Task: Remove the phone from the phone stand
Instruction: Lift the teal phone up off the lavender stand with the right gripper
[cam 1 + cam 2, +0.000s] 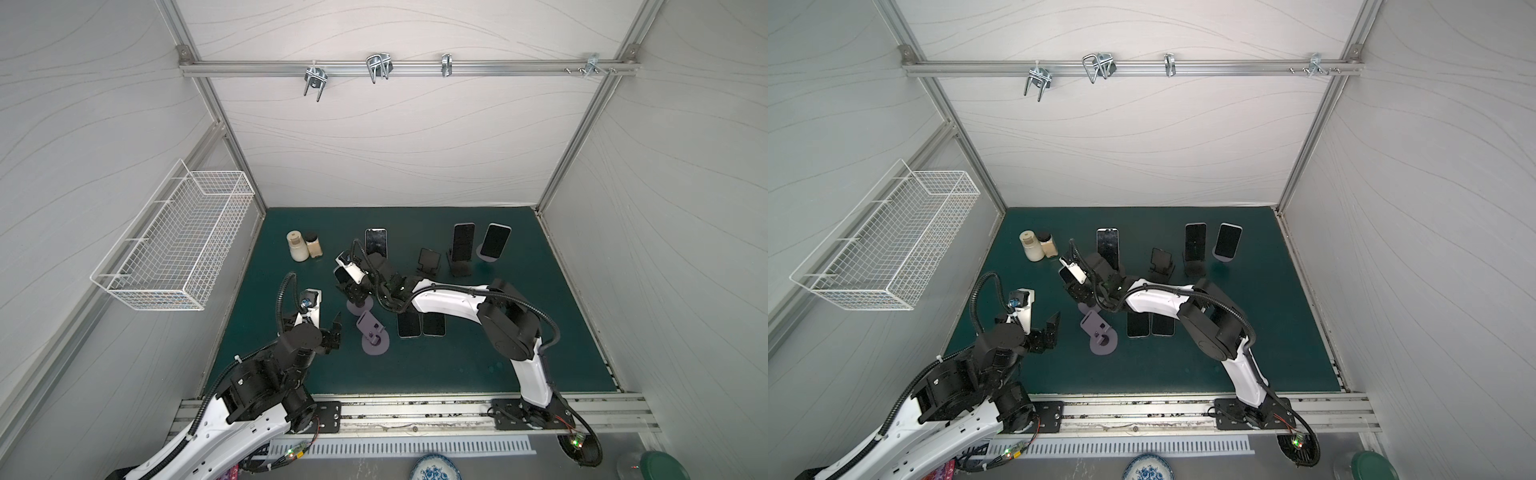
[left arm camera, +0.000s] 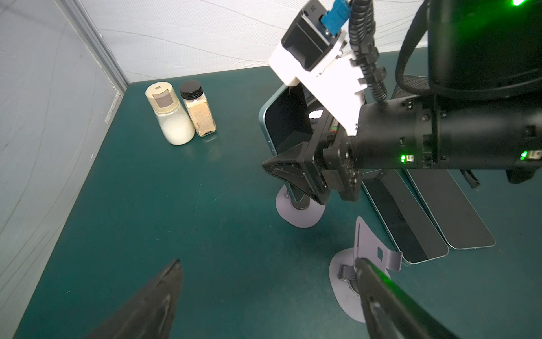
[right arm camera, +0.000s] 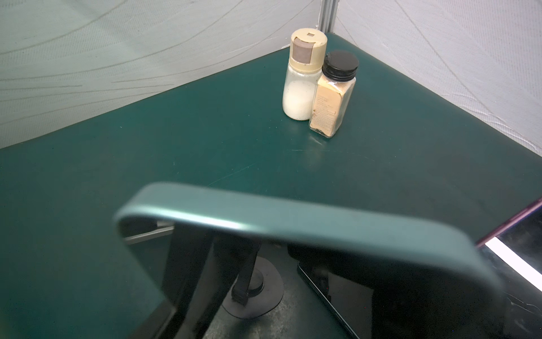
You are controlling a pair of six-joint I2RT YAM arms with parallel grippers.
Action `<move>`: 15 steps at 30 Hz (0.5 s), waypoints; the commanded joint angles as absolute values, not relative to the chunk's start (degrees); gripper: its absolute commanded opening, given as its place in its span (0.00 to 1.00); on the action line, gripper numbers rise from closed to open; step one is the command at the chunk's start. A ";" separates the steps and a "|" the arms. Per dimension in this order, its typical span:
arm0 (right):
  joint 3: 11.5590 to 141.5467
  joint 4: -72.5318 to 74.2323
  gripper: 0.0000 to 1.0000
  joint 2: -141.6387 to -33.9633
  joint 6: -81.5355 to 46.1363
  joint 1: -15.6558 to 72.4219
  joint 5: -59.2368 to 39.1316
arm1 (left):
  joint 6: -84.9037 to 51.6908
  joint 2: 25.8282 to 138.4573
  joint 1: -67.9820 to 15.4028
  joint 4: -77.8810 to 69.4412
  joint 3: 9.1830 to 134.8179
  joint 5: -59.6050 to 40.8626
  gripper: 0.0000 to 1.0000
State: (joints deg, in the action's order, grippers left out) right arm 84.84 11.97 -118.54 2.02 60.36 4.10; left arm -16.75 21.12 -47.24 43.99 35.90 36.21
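Note:
My right gripper (image 1: 352,289) is shut on the sides of a teal-edged phone (image 2: 289,117) with a dark screen, which stands upright. Directly under it sits a lavender phone stand (image 2: 299,212) with a dark post. Whether the phone's lower end rests on that stand I cannot tell. In the right wrist view the phone's top edge (image 3: 293,218) fills the foreground, with the stand's base (image 3: 258,293) below. My left gripper (image 2: 267,261) hangs open and holds nothing, just left of a second lavender stand (image 1: 372,332) that carries nothing.
Three more phones stand on stands at the back (image 1: 376,243) (image 1: 463,241) (image 1: 494,241), beside a bare black stand (image 1: 428,262). Two phones (image 1: 409,324) (image 1: 434,324) lie flat under the right arm. Two bottles (image 1: 298,246) (image 1: 313,245) stand at the back left. A wire basket (image 1: 178,245) hangs on the left wall.

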 commanded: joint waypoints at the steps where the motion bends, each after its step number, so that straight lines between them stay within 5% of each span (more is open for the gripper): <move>1: 84.65 15.39 0.71 -114.44 3.24 61.04 4.48 | -17.94 21.05 -46.96 43.85 37.00 36.75 0.93; 15: 83.95 16.33 0.71 -113.49 3.25 61.25 4.42 | -17.93 20.96 -46.95 43.94 37.08 36.83 0.93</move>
State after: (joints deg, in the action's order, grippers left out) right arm 84.01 12.45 -117.64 2.02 60.53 4.12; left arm -16.75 21.12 -47.24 44.03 35.92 36.23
